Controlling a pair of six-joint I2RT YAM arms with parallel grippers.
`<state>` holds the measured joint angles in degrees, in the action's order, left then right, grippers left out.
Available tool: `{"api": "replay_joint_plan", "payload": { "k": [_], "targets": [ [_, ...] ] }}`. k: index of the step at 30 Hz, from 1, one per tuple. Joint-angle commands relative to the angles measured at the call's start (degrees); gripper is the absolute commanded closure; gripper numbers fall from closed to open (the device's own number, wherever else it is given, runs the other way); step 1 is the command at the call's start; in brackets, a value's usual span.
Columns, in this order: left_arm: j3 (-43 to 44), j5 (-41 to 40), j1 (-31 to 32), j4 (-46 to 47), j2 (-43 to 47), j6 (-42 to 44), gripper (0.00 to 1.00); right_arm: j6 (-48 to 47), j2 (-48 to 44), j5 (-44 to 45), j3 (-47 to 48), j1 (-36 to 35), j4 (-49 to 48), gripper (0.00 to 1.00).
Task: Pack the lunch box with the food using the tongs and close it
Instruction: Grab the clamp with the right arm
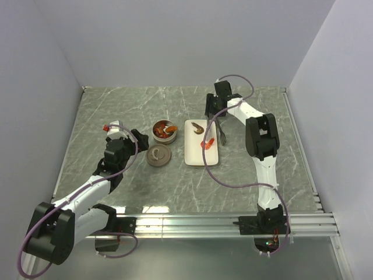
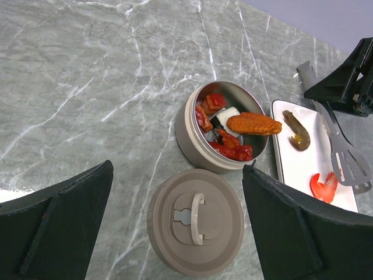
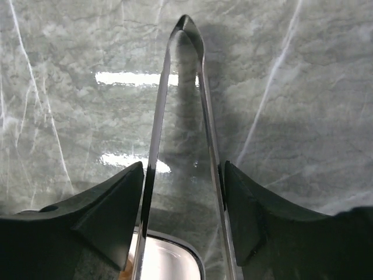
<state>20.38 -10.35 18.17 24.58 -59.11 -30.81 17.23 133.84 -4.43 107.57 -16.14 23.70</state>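
Note:
The lunch box (image 1: 165, 129) (image 2: 224, 125) stands open on the table and holds several red and orange food pieces. Its brown lid (image 1: 158, 155) (image 2: 195, 221) lies flat just in front of it. My left gripper (image 1: 125, 142) (image 2: 178, 169) hovers open to the left of the lid, touching nothing. On the white plate (image 1: 201, 153) (image 2: 303, 166) lie a shrimp (image 1: 197, 126) (image 2: 297, 131) and a red piece (image 1: 208, 142) (image 2: 323, 186). My right gripper (image 1: 212, 108) (image 3: 183, 169) is closing on the tongs (image 1: 220, 133) (image 2: 338, 140) (image 3: 154, 134), a pad against each arm. The tongs' tips sit by the red piece.
The grey marble table ends in a metal rail (image 1: 233, 221) along the near edge, and white walls close it in on three sides. The right arm's cable (image 1: 218, 175) loops over the table in front of the plate.

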Motion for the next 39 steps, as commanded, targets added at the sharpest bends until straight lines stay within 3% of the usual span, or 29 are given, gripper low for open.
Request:
{"api": "replay_joint_plan", "payload": {
  "k": [1,2,5,14,26,33,39],
  "targets": [
    [1.4,0.0,-0.3,1.9,0.5,0.1,0.01,-0.8,1.1,-0.6,2.9,-0.6,3.0,0.39],
    [1.4,0.0,-0.3,1.9,0.6,0.1,0.01,-0.9,1.1,-0.5,2.7,-0.6,2.8,0.49],
    [1.4,0.0,-0.3,1.9,0.4,0.2,0.0,-0.6,-0.1,0.8,1.5,-0.8,1.0,0.6],
    [1.4,-0.1,-0.3,2.0,0.3,0.0,0.01,-1.1,-11.9,8.9,-6.4,-1.3,-8.7,0.61],
    [1.5,-0.2,-0.3,1.9,0.2,0.2,0.01,-1.8,-33.1,14.4,-27.0,-1.7,-27.3,0.63],
    [1.4,0.0,-0.4,2.0,0.3,0.0,0.01,-2.7,-46.8,21.7,-44.6,-5.7,-37.8,0.63],
    [1.4,-0.2,-0.4,2.0,0.4,0.0,0.01,-6.9,-59.8,32.9,-52.9,-12.6,-42.2,0.63]
  ]
}}
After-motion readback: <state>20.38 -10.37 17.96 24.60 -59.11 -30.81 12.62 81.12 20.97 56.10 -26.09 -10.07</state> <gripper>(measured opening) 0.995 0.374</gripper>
